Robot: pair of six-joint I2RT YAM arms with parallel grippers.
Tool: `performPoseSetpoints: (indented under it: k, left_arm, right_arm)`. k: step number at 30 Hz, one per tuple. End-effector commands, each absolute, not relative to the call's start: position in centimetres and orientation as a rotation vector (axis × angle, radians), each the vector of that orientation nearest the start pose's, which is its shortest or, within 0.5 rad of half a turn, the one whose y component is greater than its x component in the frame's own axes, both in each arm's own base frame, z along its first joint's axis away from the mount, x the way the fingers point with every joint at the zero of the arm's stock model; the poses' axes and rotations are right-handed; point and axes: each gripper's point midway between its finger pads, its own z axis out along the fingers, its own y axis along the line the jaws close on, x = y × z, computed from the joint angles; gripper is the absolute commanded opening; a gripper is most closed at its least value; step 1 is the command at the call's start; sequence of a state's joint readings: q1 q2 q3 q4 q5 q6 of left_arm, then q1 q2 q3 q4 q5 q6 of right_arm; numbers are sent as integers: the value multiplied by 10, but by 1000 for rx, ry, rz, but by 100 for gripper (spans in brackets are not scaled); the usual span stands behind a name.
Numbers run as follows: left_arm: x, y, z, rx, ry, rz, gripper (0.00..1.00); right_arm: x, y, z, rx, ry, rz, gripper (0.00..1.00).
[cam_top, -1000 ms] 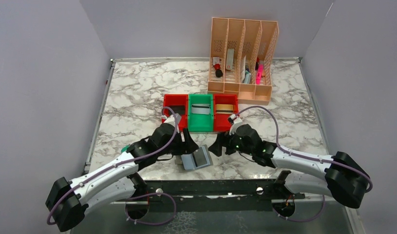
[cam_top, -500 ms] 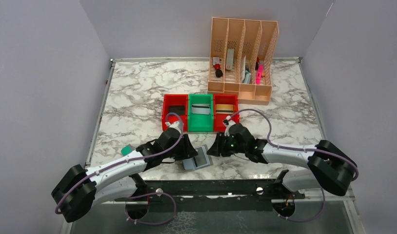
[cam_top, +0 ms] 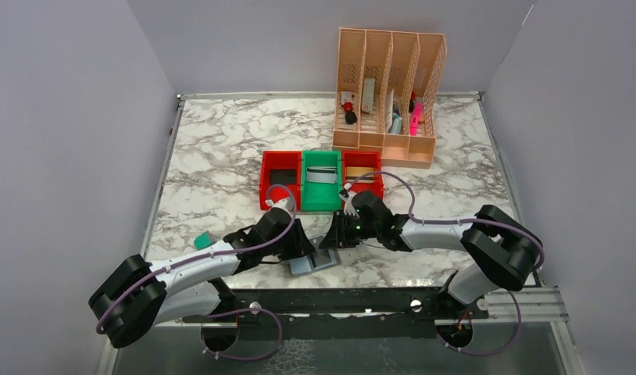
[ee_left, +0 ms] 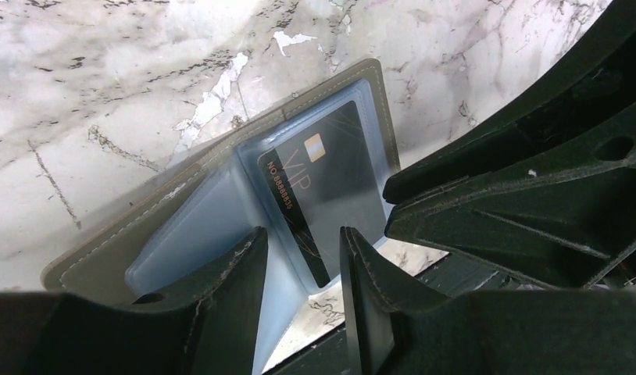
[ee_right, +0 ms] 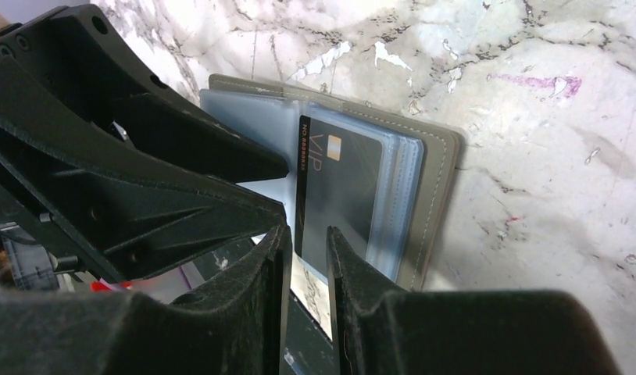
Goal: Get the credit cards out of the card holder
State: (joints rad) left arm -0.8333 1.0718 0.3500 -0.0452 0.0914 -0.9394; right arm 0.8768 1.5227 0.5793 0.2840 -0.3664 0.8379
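card holder [cam_top: 309, 264] is laid open and flat on the marble table [cam_top: 221, 156], close to the near edge and between the two grippers. in the top view its long axis runs roughly left to right, with the right end turned a little away from the near edge. the grey outer cover faces down and the light blue-grey pockets face up.

one black card [ee_left: 323, 191] is seen in a clear pocket of the right-hand panel. its long axis lies across the holder's long axis. the end with the gold chip and the letters "vip" points away from both sets of fingers, and the opposite short end points toward them. no other card can be made out inside the pockets.

the left gripper [ee_left: 301, 234] is set low over the holder with its jaws partly apart. a blue-grey pocket leaf and the near end of the black card lie between them. whether that leaf is pinched cannot be told.

the right gripper [ee_right: 306, 231] is brought in from the other side, close against the left one. only a narrow gap is left between its jaws, and the near corner of the black card runs into that gap. whether the card is clamped cannot be told.

behind the holder a green bin [cam_top: 321, 205] is flanked by two red bins [cam_top: 281, 201]. a peach organiser [cam_top: 385, 147] stands farther back, and a small teal block [cam_top: 201, 241] lies beside the left arm.
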Motion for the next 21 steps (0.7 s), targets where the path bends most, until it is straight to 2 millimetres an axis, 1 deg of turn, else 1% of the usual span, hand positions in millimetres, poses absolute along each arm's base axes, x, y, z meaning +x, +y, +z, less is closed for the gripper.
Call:
performPoseSetpoints:
  k: [1, 5, 11, 17, 21]
  left_arm:
    - [145, -240, 37, -64, 2554, -935, 42]
    - [143, -237, 31, -69, 2565, -920, 41]
    - [142, -234, 27, -72, 2573, -907, 39]
    - [142, -234, 24, -68, 2580, -900, 39]
    - [142, -234, 23, -69, 2584, -898, 39]
  right_arm:
    - [162, 337, 44, -276, 2574, 1196, 28]
    - [160, 331, 32, -273, 2620, 1145, 28]
    - [161, 323, 21, -256, 2667, 1059, 28]
    - [160, 325, 22, -254, 2672, 1070, 28]
    - [161, 326, 31, -279, 2646, 1084, 30]
